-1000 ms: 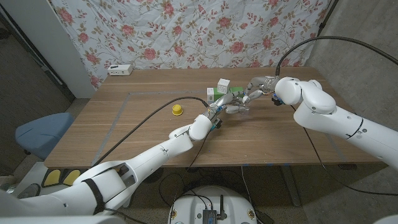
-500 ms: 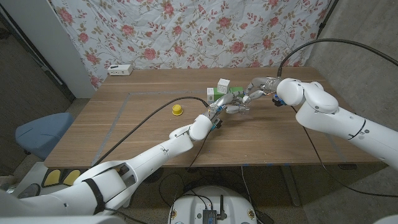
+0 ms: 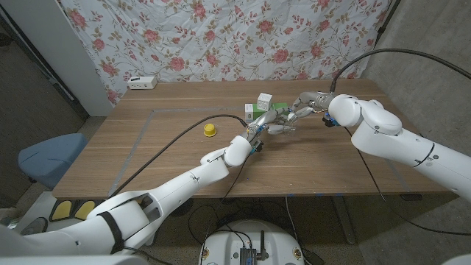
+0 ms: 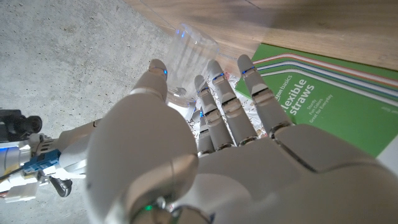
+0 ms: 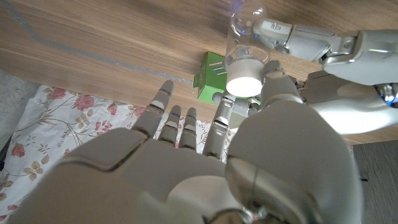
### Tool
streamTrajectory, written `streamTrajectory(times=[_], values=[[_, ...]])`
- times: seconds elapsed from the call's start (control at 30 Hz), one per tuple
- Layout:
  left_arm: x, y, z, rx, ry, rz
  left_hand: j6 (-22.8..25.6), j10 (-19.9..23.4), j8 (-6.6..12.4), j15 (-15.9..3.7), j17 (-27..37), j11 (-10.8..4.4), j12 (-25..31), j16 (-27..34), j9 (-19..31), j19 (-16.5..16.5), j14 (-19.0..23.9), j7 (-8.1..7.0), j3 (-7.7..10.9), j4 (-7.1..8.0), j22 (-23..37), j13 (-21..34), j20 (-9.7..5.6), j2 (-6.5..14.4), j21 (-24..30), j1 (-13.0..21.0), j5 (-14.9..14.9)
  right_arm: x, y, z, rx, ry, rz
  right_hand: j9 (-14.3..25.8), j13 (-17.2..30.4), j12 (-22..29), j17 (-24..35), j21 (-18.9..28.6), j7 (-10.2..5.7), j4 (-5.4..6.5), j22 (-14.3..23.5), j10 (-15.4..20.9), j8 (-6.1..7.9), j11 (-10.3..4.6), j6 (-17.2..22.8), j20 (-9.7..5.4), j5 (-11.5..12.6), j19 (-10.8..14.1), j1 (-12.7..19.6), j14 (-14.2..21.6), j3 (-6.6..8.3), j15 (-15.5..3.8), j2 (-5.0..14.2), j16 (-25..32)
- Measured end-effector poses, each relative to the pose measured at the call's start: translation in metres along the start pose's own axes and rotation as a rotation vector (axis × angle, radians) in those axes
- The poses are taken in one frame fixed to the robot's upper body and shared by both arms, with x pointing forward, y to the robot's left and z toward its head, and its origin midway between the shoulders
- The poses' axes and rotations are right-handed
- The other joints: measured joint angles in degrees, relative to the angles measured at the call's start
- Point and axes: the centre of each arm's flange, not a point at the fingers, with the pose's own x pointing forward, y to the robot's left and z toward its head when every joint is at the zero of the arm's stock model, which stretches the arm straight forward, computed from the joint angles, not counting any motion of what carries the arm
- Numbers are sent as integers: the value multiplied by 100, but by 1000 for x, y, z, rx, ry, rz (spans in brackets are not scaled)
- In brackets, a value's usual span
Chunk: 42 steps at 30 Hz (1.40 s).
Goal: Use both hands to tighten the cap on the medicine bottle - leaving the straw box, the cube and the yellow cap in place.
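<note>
The clear medicine bottle (image 5: 244, 28) is held above mid-table just in front of the green straw box (image 3: 274, 110), with both hands meeting on it. The left hand (image 3: 271, 126) wraps its fingers (image 4: 219, 93) around the bottle's transparent body. The right hand (image 3: 302, 109) is closing its thumb and a finger on the white cap (image 5: 243, 83). The white cube (image 3: 264, 99) sits on top of the box; the yellow cap (image 3: 210, 130) lies well apart to the robot's left.
</note>
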Motion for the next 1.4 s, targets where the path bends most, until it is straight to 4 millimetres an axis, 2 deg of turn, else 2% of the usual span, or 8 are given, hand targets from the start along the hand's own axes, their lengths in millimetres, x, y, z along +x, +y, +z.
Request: streamTrajectory(times=[0.1, 0.6, 0.9, 1.13, 1.27, 1.4], values=[[0, 0, 0, 0, 1, 0, 0, 0, 0, 0, 0, 0, -9, 0, 0, 0, 0, 0, 0, 0, 0, 1, 1, -1, 0, 0, 0, 0, 0, 0, 2, 4, -4, -4, 0, 15, 0, 0, -5, 23, 0, 82, 35, 21, 83, 31, 0, 31, -13, 72, -24, -9, 1, 44], [-1, -1, 0, 1, 1, -1, 19, 0, 0, 1, 2, 0, 11, 0, 0, -19, 0, -19, 8, 8, 0, 5, 21, 22, 0, -25, 0, -1, 5, -2, 12, 30, -23, -35, 0, 15, -1, 0, -4, 54, 0, 245, 123, -20, 283, -19, -77, 142, -92, 196, -54, -73, -48, 45], [-1, -1, -1, 0, 4, 1, 19, 0, 0, 1, 0, 0, 11, 0, 0, -19, -1, -19, 13, 14, 0, 5, 22, 21, 0, -25, 18, 1, 6, -1, 19, 36, -31, -29, 0, 15, -1, -1, 121, 95, 0, 333, 167, 6, 407, -31, -106, 194, -229, 282, -96, -66, -65, 57], [-1, 0, -3, -1, 6, 4, 29, 0, 0, 2, -4, 0, 6, 0, 0, -19, -1, -29, 37, -10, 0, 4, 22, 20, 0, -25, 17, 3, 7, 0, 27, 41, -39, 12, 0, 49, 29, -1, 242, 149, 0, 531, 311, 1, 609, -38, -162, 243, -378, 389, -150, -41, -122, 90], [-1, 0, -3, -2, 7, 6, 50, 0, 0, 2, -4, 0, 6, 0, 0, -19, -1, -49, 38, -11, 0, 4, 22, -4, 0, -49, 17, 4, 7, 1, 28, 48, -43, 33, 0, 49, 29, -1, 213, 173, 0, 567, 333, 36, 641, -11, -165, 277, -418, 388, -174, -41, -132, 90], [-1, 0, -3, -2, 8, 7, 50, 0, 0, 2, -4, 0, 4, 0, 0, -19, -1, -49, 62, 12, 0, 2, 22, -11, 0, -56, 17, 5, 6, 1, 26, 58, -48, 54, 0, 49, 29, -1, 253, 204, 0, 602, 379, 57, 703, -11, -166, 277, -505, 442, -205, -32, -161, 90]])
